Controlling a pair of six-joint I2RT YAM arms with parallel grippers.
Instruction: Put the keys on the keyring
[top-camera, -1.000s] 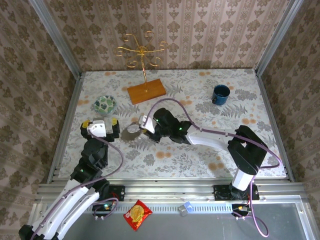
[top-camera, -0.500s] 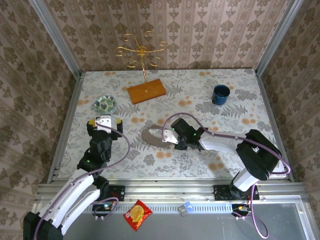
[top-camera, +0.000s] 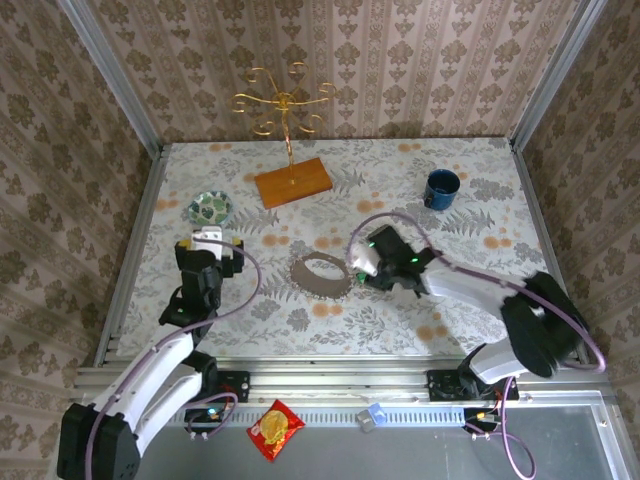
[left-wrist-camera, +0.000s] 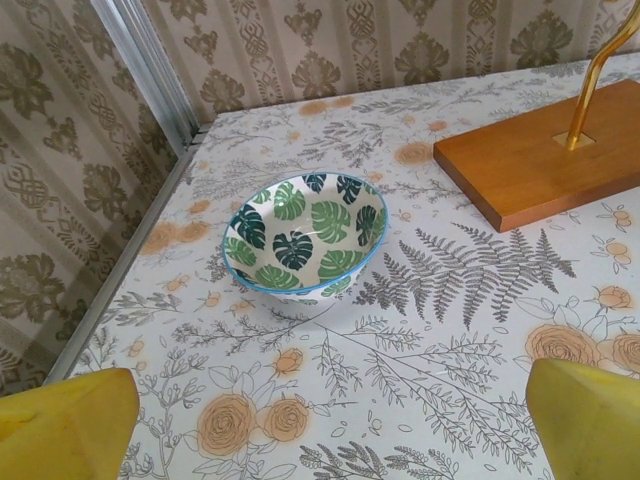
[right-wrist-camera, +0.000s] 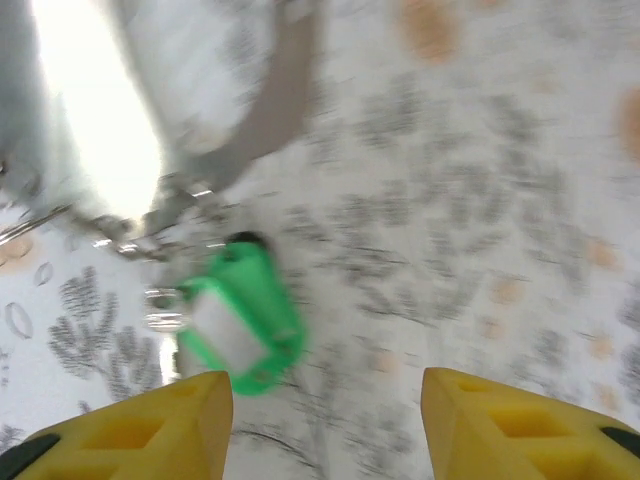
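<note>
The keyring (top-camera: 320, 275) is a flat brown-grey oval loop lying on the table's middle. My right gripper (top-camera: 361, 264) hovers just right of it, open. In the blurred right wrist view, a green-headed key (right-wrist-camera: 240, 315) lies on the cloth beside the band (right-wrist-camera: 285, 90), with shiny metal links between them. The key sits close to the left yellow fingertip (right-wrist-camera: 130, 430), and the right gripper (right-wrist-camera: 325, 430) holds nothing. My left gripper (top-camera: 208, 246) stands open at the left, and in its wrist view the left gripper (left-wrist-camera: 325, 430) has bare cloth between its fingers.
A leaf-patterned bowl (left-wrist-camera: 305, 230) sits ahead of the left gripper, the same bowl (top-camera: 210, 208) at the table's left. The wooden base (top-camera: 291, 182) of the gold wire stand (top-camera: 283, 105) is at the back. A blue cup (top-camera: 441, 188) stands back right. A snack packet (top-camera: 275, 430) lies below the table's edge.
My right gripper carried the keyring rightward, opened and let it go; the loop now lies flat. The left gripper came down and stayed open.
</note>
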